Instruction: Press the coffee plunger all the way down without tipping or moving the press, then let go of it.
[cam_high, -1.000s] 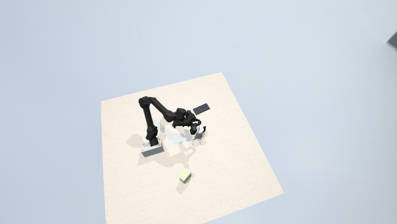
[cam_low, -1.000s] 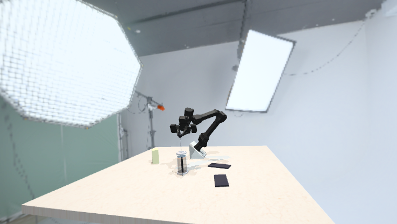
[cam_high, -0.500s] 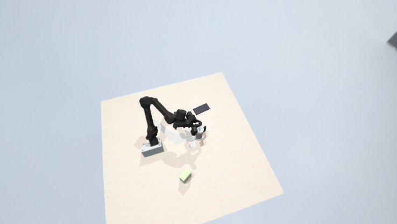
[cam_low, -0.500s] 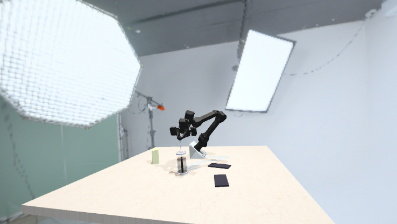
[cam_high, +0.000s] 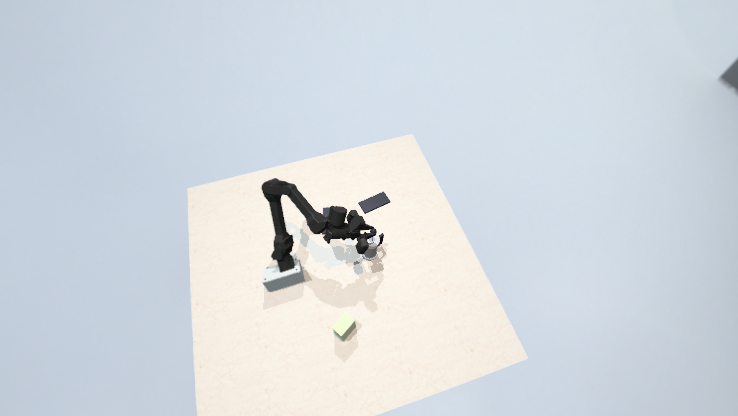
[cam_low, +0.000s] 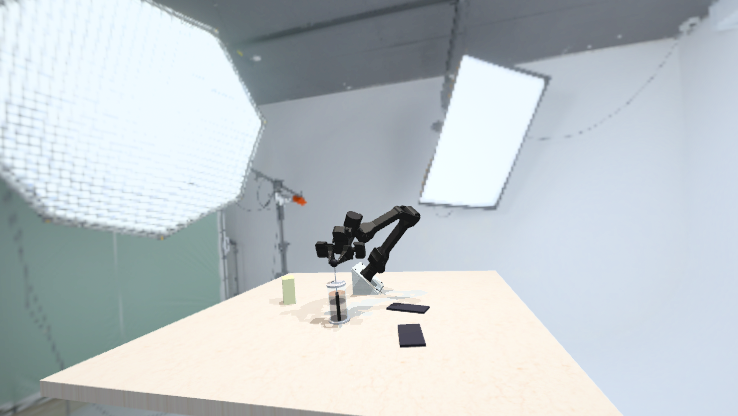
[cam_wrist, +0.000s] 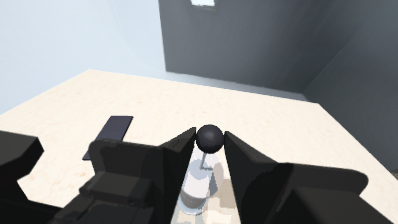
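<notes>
A glass coffee press (cam_high: 370, 251) (cam_low: 338, 305) (cam_wrist: 197, 189) with dark coffee stands upright on the table. Its thin plunger rod rises from the lid to a black round knob (cam_wrist: 209, 138) (cam_low: 334, 263). My gripper (cam_wrist: 209, 132) (cam_low: 334, 262) (cam_high: 368, 238) is right above the press and is shut on the knob, one black finger on each side. In the exterior view a short stretch of rod shows between the knob and the lid. The press body is partly hidden under my fingers in the wrist view.
Two dark flat slabs (cam_low: 411, 334) (cam_low: 407, 307) lie on the table to the right of the press; one slab (cam_high: 373, 202) (cam_wrist: 114, 128) shows beyond the gripper. A pale green block (cam_high: 344, 326) (cam_low: 288, 289) stands apart. The arm's base (cam_high: 282, 274) sits behind.
</notes>
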